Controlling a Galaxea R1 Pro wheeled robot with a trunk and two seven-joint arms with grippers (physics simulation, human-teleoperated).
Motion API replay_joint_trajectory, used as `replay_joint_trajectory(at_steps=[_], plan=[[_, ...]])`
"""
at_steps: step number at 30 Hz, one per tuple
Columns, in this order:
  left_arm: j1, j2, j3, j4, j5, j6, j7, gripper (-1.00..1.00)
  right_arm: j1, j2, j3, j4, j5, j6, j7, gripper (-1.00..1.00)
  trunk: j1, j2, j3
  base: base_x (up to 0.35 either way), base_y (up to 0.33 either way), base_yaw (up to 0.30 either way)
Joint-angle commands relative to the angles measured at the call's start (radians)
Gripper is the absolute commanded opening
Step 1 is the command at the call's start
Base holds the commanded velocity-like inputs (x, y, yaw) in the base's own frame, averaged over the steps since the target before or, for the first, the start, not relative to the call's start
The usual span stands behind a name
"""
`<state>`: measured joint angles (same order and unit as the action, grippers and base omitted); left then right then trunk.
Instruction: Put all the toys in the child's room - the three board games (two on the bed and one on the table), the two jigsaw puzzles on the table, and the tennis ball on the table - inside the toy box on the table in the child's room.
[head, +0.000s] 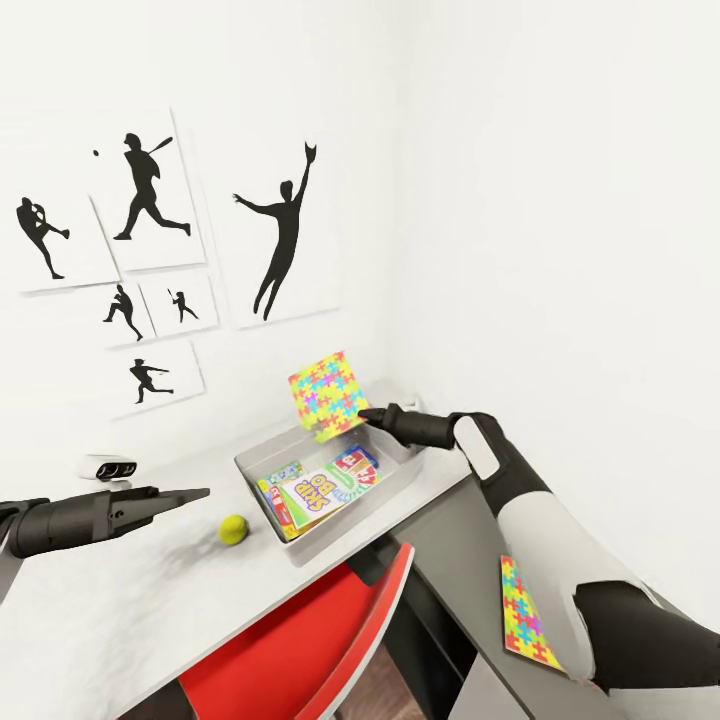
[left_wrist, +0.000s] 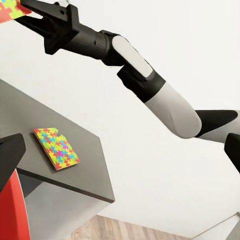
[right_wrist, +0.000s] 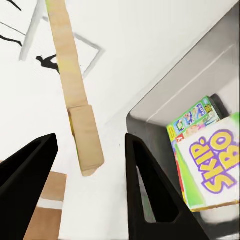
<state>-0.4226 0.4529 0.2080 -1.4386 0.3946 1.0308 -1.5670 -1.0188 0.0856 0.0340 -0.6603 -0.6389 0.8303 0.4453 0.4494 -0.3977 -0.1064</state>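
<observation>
A pale desk top (head: 120, 610) is seen, with a tennis ball (head: 233, 528) lying left of a toy box (head: 400, 478) set toward its far right. On the adjoining lower dark top (head: 470, 560), a jigsaw puzzle (head: 527, 614) is laid flat.
</observation>
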Motion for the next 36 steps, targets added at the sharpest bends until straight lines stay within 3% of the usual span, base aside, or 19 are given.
replay_joint_trajectory(at_steps=[1, 8, 12, 22, 36], plan=[[-0.001, 0.000, 0.000, 0.000, 0.000, 0.010, -0.004, 1.00, -0.010, 0.006, -0.002, 0.009, -0.001, 0.002, -0.037, -1.00, 0.001, -0.002, -0.002, 0.000, 0.000, 0.000], [-0.001, 0.001, 0.000, 0.000, 0.000, 0.011, -0.004, 1.00, -0.023, 0.033, -0.014, 0.023, -0.026, -0.008, -0.214, -1.00, 0.001, -0.002, -0.002, 0.000, 0.000, 0.000], [-0.001, 0.001, 0.001, 0.000, -0.001, 0.011, -0.004, 1.00, -0.022, 0.042, -0.016, 0.026, -0.031, -0.026, -0.264, -1.00, 0.001, -0.002, -0.002, 0.000, 0.000, 0.000], [-0.001, 0.000, 0.000, 0.001, 0.000, 0.010, -0.004, 1.00, -0.020, 0.045, -0.009, 0.028, -0.033, -0.031, -0.285, -1.00, 0.001, -0.002, -0.004, 0.000, 0.000, 0.000], [-0.001, 0.001, 0.001, 0.002, -0.001, 0.010, -0.004, 1.00, -0.020, 0.049, -0.015, 0.031, -0.035, -0.026, -0.328, -1.00, 0.001, -0.002, -0.024, 0.000, 0.000, 0.000]])
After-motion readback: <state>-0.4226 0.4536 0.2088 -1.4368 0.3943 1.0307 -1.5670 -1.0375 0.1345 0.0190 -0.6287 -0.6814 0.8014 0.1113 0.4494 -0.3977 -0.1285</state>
